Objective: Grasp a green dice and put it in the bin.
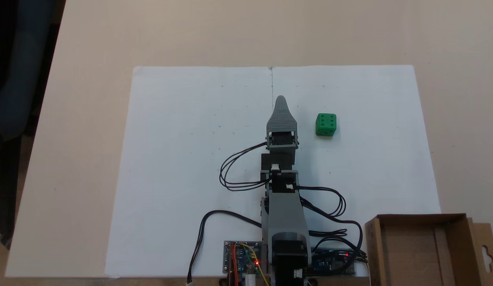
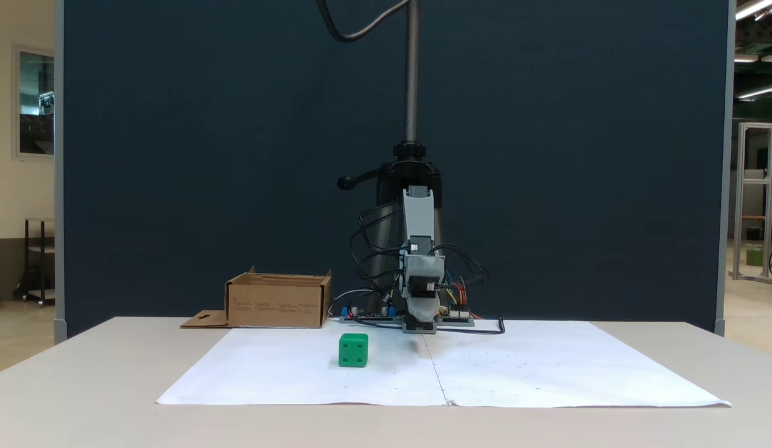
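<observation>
Two fixed views of a single arm in motion over a white paper sheet (image 1: 190, 167) spread on a pale surface (image 1: 91, 47). In the view from above, the pincer (image 1: 281, 100) pointed toward the top of the frame along the sheet's centre crease, its grey tip tapering to one point; the two jaws lay one over the other, so whether they were spread or pressed together cannot be told. Nothing was visibly held in it.

The green dice (image 1: 326, 124) sat on the sheet to the right of the pincer and slightly lower in that frame, near but clearly apart, resting flat with its six-pip face up. In the frontal view the sides are mirrored: the green dice (image 2: 353, 350) lay at centre-left, slightly farther from the camera than the pincer's tip (image 2: 421, 320), which was held level above the sheet.

The bin (image 1: 421, 250) stood at the lower right corner of the view from above, beside the arm's base and well apart from the dice; in the frontal view the bin (image 2: 279, 303) appeared at left, behind the sheet, open side up, its flap lying flat on the surface.

Judgement: the grasp was not yet begun. The coming move would turn on the sideways offset, calling for a swing of the arm toward the dice's side. As a cube, the dice offers no long axis to align with.
</observation>
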You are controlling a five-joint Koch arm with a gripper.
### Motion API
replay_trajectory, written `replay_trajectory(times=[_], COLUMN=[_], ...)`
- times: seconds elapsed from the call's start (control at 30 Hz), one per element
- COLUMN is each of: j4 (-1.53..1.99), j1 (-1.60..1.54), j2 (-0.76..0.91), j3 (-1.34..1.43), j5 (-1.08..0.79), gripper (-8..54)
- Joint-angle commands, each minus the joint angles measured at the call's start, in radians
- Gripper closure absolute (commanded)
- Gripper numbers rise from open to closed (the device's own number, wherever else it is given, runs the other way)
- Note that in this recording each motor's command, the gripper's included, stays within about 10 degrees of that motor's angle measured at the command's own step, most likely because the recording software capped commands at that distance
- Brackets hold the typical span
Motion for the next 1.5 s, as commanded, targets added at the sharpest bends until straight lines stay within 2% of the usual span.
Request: replay_trajectory(times=[0.0, 0.4, 0.53, 0.7, 0.93, 1.1, 1.47], j4=[0.155, 1.006, 1.204, 1.469, 1.836, 2.079, 2.040], j1=[0.008, 0.057, 0.103, 0.153, 0.365, 0.439, 0.476], j2=[0.110, 0.110, 0.107, 0.100, -0.051, -0.153, -0.342], j3=[-0.135, -0.535, -0.739, -0.856, -1.066, -1.157, -1.220], j5=[-0.061, 0.126, 0.202, 0.216, 0.212, 0.101, -0.256], gripper=[3.4, 3.2, 3.0, 3.3, 3.3, 3.3, 2.2])
